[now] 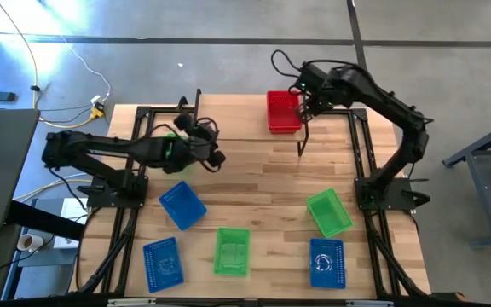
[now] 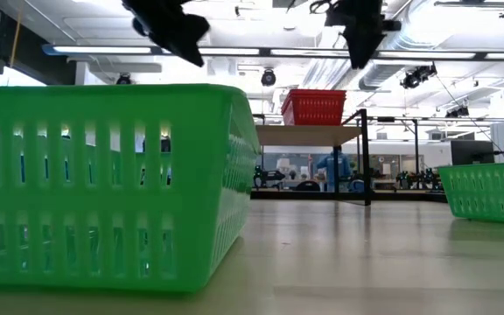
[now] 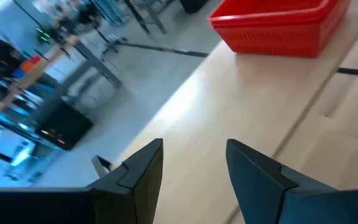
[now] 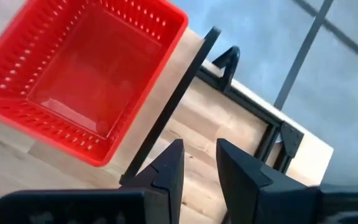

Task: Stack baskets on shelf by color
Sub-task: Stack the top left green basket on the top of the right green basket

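A stack of red baskets [image 1: 284,111] stands on the right end of the shelf [image 1: 245,128] at the table's far side; the right wrist view shows the red stack [image 4: 86,74] from above. My right gripper [image 4: 199,149] hovers open just right of it, holding nothing. My left gripper [image 3: 194,149] is open and empty above the shelf's left half, pointing toward the red stack [image 3: 278,25]. Under my left arm shows part of a green basket [image 1: 174,147]. Two green baskets [image 1: 231,250] [image 1: 329,211] and three blue baskets [image 1: 181,205] [image 1: 162,263] [image 1: 326,262] rest on their bottoms on the tabletop.
A black shelf leg [image 4: 166,106] runs beside the red stack, close to my right fingers. In the low view a green basket [image 2: 103,184] fills the near left and another green basket [image 2: 488,192] sits at the right. Bare wood [image 1: 262,183] lies between shelf and loose baskets.
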### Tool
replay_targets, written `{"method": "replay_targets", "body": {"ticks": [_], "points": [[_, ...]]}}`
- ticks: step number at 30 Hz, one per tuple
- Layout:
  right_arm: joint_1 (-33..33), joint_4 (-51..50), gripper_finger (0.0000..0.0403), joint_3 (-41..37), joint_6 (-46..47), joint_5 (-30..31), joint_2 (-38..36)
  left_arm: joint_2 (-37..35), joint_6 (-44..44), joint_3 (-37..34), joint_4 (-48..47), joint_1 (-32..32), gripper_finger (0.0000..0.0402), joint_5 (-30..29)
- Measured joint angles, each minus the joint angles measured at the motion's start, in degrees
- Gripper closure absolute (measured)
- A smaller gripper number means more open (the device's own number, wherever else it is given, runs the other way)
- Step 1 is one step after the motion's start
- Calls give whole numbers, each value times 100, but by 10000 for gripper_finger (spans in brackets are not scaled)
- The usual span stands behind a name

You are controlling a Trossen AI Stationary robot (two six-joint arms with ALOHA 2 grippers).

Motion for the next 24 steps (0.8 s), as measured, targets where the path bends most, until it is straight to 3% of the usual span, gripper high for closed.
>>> {"method": "replay_targets", "body": {"ticks": [8, 15, 24], "points": [[255, -1, 318, 4, -185, 7, -322, -544, -1420, -1, -1470, 7, 234, 625], [441, -2, 318, 7, -425, -551, -338, -637, -2621, -1, -2573, 9, 234, 951], [1184, 0, 318, -690, -397, -1383, -431, -637, -3082, -249, -3013, -33, 234, 1326]]}}
